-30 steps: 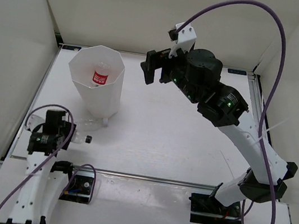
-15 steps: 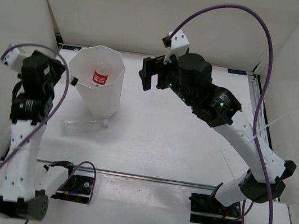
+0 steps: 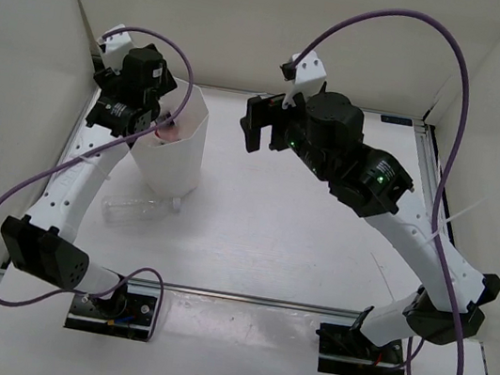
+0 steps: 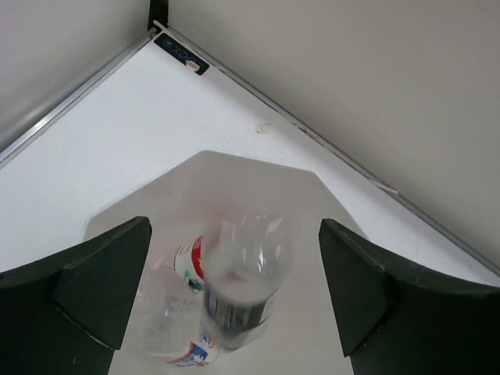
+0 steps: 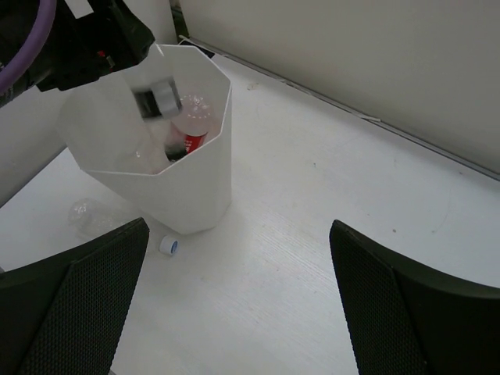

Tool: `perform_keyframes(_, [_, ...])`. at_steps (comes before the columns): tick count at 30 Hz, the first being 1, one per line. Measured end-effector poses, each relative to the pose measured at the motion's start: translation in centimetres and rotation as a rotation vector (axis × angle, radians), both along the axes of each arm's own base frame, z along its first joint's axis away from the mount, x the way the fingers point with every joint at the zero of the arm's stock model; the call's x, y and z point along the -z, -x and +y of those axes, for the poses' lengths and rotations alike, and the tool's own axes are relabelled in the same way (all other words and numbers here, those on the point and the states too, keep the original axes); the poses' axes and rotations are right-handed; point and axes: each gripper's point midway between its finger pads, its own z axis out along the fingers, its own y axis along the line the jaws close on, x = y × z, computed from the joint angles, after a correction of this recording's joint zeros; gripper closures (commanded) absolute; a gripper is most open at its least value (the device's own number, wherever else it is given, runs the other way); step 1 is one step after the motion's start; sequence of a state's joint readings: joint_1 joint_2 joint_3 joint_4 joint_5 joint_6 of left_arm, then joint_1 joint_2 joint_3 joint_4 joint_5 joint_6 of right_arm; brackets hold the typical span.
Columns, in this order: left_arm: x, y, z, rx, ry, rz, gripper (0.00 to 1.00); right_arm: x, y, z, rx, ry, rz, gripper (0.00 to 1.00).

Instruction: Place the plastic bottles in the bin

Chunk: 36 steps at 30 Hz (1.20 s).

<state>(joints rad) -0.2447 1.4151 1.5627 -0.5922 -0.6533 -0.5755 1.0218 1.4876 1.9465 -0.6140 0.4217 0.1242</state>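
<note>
So the left claw (image 4: pixel 234 234) is wide open over the bin (image 3: pixel 176 164), and the black-cap bottle (image 4: pixel 246 262) looks mid-drop into it. The red-label bottle (image 5: pixel 187 142) is already inside. The clear bottle (image 3: pixel 137 210) beside the bin is left. The right claw (image 5: pixel 238 234) is wide, empty.

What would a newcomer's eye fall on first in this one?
A blurred bottle is in mid-air, free between the wide fingers of the open left claw. It is right over the mouth of the bin at the table's far left. The bin already holds a red-label bottle, and a clear bottle lies on the table at the bin's near side.
</note>
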Motion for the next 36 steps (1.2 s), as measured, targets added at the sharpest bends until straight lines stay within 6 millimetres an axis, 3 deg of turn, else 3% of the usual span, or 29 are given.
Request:
perform_keyframes(4, [-1.8,1.7,0.5,-0.024,-0.027,-0.040,0.00,0.0,0.2,-1.1,0.025,0.002,-0.005,0.00])
perform_keyframes(7, [-4.4,4.7,2.0,-0.063,0.011,-0.128,0.00,0.2,0.2,-1.7,0.039,0.012,-0.003,0.00])
perform_keyframes(10, [-6.5,9.9,5.5,-0.162,0.110,-0.254,0.00,0.5,0.1,-1.8,0.048,0.022,0.000,0.00])
perform_keyframes(13, [-5.5,15.1,8.3,-0.275,0.235,-0.325,0.00,0.9,0.1,-1.8,0.050,0.031,0.004,0.00])
perform_keyframes(16, [-2.1,17.3,8.4,-0.338,0.382,-0.322,0.00,1.1,0.1,-1.8,0.048,0.039,0.003,0.00])
perform_keyframes(22, [8.6,17.3,6.8,-0.427,0.563,-0.130,0.00,1.1,0.0,-1.9,0.043,0.059,-0.010,0.00])
perform_keyframes(30, [16.2,17.6,5.9,-0.575,0.729,-0.039,0.00,3.4,-0.1,-2.3,0.052,0.124,0.003,0.00])
perform_keyframes(36, [21.4,17.4,5.3,-0.665,0.830,0.039,0.00,5.5,0.4,-4.2,0.082,0.184,0.019,0.00])
